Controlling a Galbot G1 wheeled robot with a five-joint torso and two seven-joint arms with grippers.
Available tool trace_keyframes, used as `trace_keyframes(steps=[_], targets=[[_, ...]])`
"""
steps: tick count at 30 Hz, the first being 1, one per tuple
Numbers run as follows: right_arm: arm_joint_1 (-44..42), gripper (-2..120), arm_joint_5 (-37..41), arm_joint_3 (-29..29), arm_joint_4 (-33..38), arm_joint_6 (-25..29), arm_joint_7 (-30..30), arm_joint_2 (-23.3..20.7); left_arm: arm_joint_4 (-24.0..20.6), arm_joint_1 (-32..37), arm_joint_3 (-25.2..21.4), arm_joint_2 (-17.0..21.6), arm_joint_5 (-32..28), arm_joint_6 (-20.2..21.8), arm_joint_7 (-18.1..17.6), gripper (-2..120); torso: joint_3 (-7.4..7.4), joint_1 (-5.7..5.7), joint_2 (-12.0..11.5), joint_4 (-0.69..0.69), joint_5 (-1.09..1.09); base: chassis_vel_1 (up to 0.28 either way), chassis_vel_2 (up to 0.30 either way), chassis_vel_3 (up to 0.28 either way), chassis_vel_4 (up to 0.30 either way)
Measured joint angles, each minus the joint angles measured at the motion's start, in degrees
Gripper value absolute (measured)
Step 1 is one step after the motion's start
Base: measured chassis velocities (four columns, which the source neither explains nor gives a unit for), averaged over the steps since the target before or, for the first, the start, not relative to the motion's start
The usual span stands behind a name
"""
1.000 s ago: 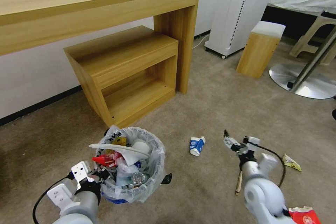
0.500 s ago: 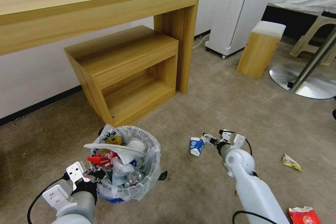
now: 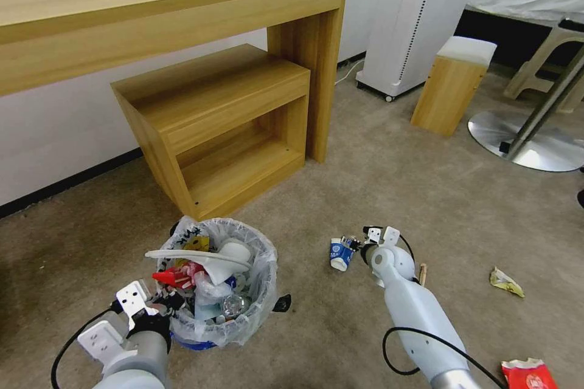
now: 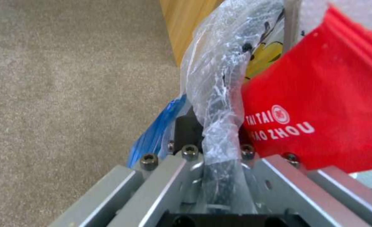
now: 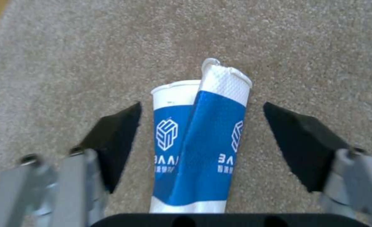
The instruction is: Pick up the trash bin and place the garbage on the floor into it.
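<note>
Right gripper (image 5: pixel 200 138) dropped, now straddling paper cup (image 5: pixel 198 142), fingers spread.

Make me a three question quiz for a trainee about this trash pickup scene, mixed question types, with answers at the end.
1. True or false: the right gripper has its jaws shut on the crushed blue-and-white paper cup.
2. What does the left gripper hold?
A. the wooden stick
B. the rim of the small round trash bin lined with a clear plastic bag
C. the yellow crumpled wrapper
3. Fill in: the red wrapper on the carpet lies beside the robot's ____ arm.

Key
1. False: the jaws are open, one on each side of the cup.
2. B
3. right
</note>
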Motion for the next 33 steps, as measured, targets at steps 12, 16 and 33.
trace_keyframes(steps=[12,16,33], targets=[[1.39,33,-3.51,0.48,-4.98,0.21,-1.01,0.88,0.18,-0.06,0.25,-0.01,0.26,-0.19,0.07,0,-0.01,0.00,0.00,0.00,0.01,0.000,0.000,0.000,0.000],[1.11,19,-3.96,0.72,-5.29,0.71,-1.22,0.94,0.19,0.02,0.34,-0.05,0.39,-0.22,0.08,0,-0.01,0.00,0.00,0.00,0.00,0.000,0.000,0.000,0.000],[-7.95,0,-2.98,-2.12,12.34,16.27,-11.52,-3.39,1.99,0.04,1.39,-0.63,1.84,-1.01,0.23,0,-0.01,0.00,0.00,0.00,0.01,0.000,0.000,0.000,0.000]])
